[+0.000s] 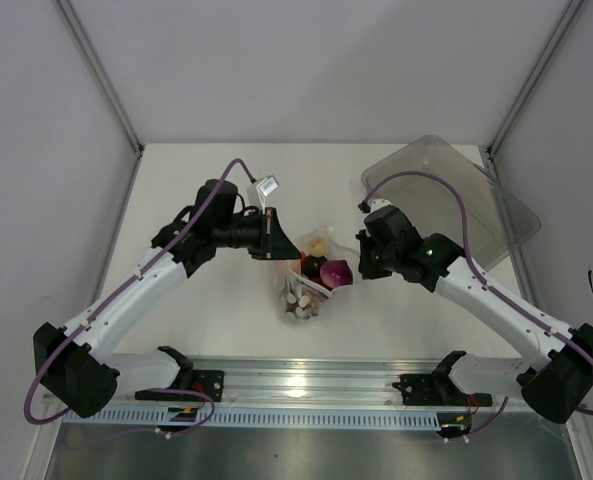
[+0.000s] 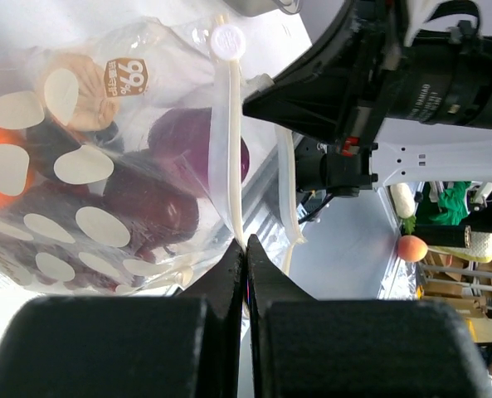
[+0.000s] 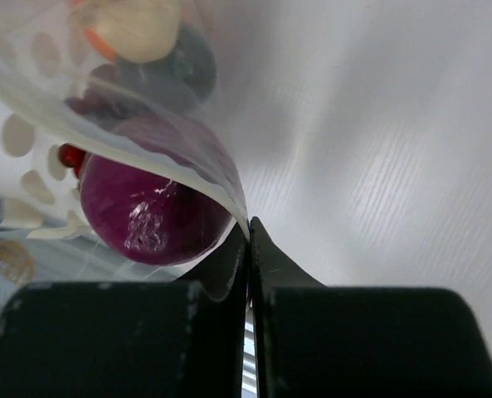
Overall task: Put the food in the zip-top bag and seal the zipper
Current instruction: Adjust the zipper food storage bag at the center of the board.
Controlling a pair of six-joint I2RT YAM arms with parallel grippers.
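Pinching zipper in left end effector, jaws fully closed; right end effector clamping zip-top bag rim likewise. Seeing food inside, between my 2 end effectors. Best keeping strip taut, pressing evenly along it.

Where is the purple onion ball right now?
Top view: the purple onion ball sits mid-table at the mouth of the zip-top bag, between the left gripper and the right gripper.
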